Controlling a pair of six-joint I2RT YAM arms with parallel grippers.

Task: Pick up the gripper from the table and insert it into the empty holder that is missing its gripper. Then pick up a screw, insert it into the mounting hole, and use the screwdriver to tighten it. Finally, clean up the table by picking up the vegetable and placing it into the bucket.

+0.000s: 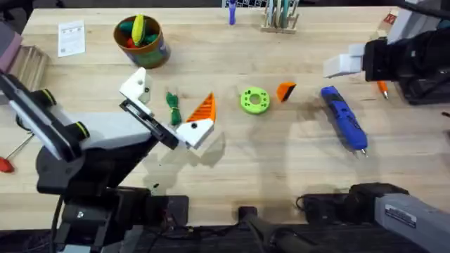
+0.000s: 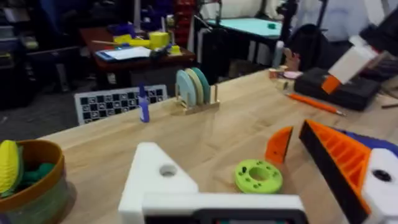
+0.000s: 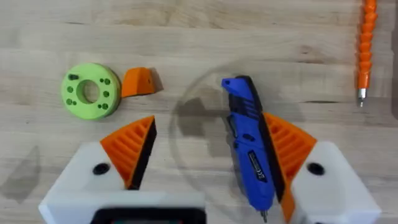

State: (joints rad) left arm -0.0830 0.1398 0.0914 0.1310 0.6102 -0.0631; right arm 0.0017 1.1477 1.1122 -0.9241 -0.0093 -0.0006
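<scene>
**Hovering open over the screwdriver while the orange fingertip lies untouched**

Spreading its two orange-padded fingers wide, the right gripper (image 3: 211, 127) hangs above the screwdriver (image 3: 249, 143) and grasps nothing. The blue body lies lengthwise in the gap, nearer one pad than the other. That suggests a lineup for a pick, though the task calls for the fingertip first.

The fingertip (image 1: 285, 91), the small orange wedge, rests on the table just beside the green disc (image 1: 254, 100), between the disc and the screwdriver and apart from both arms.

The left gripper (image 1: 174, 90) is also released and empty. One finger carries an orange ribbed pad (image 1: 202, 109). The other is bare white plastic with an open mounting hole, so I take it to be the holder (image 1: 137, 88). It is held high over the table with the hole facing up, probably so the wedge can be brought to it.

The vegetable (image 1: 172, 105) lies on the wood between those two fingers. The bucket (image 1: 140, 41) stands farther back with a yellow toy (image 1: 138, 28) inside. I cannot make out any screw.

A white paper card (image 1: 70, 36) near the bucket carries print too small to read, and so does the panel on the screwdriver's body. No brand name is legible. A thin orange pen-like tool (image 3: 368, 50) lies off to the side.
</scene>
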